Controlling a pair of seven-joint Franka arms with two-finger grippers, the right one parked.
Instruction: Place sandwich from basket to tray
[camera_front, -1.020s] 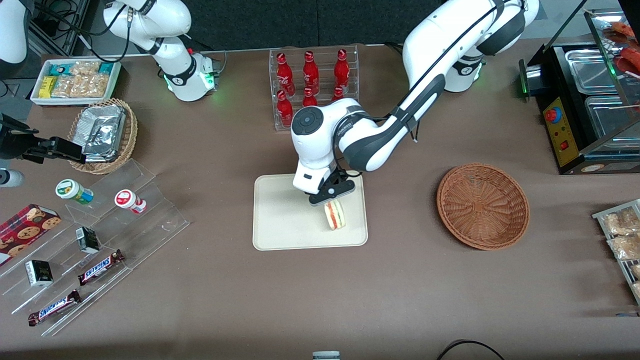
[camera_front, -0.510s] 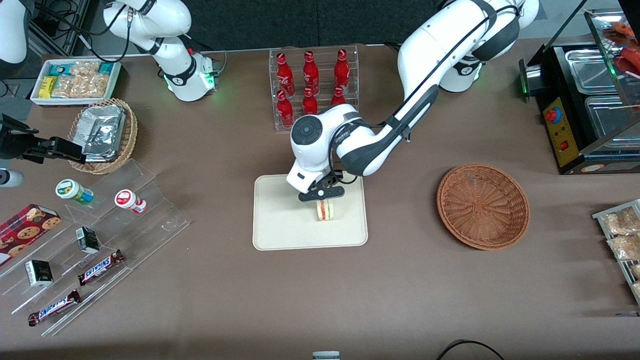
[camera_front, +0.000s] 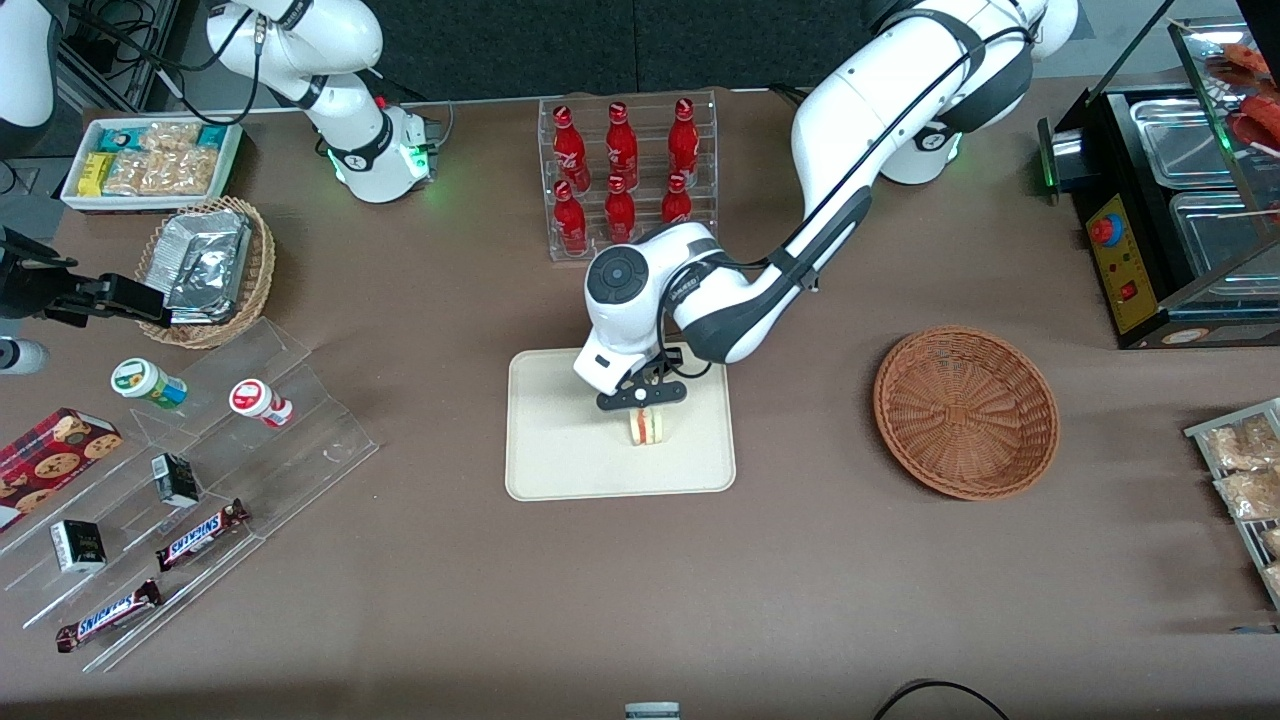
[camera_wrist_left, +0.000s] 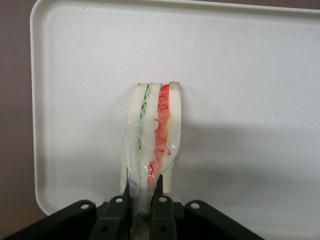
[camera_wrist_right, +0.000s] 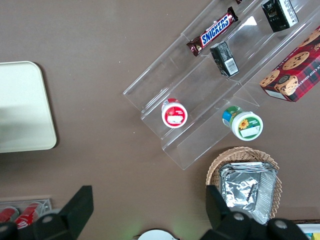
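The sandwich (camera_front: 648, 426), a wrapped wedge of white bread with green and red filling (camera_wrist_left: 152, 135), hangs on edge over the cream tray (camera_front: 560, 450). My left gripper (camera_front: 643, 397) is shut on its upper end, with both black fingers (camera_wrist_left: 161, 192) pinching the clear wrap. Its lower edge is close to the tray surface (camera_wrist_left: 250, 90); contact cannot be told. The reddish-brown wicker basket (camera_front: 965, 410) stands with nothing in it, toward the working arm's end of the table.
A clear rack of red bottles (camera_front: 625, 170) stands farther from the front camera than the tray. Toward the parked arm's end are a tan basket of foil packets (camera_front: 205, 268), clear acrylic steps with snacks (camera_front: 190, 490) and a white snack box (camera_front: 150, 160). A black food warmer (camera_front: 1170, 200) stands beside the basket.
The gripper has carried the sandwich a little toward the parked arm's end over the tray and lowered it. The sandwich has turned from tilted to more upright.
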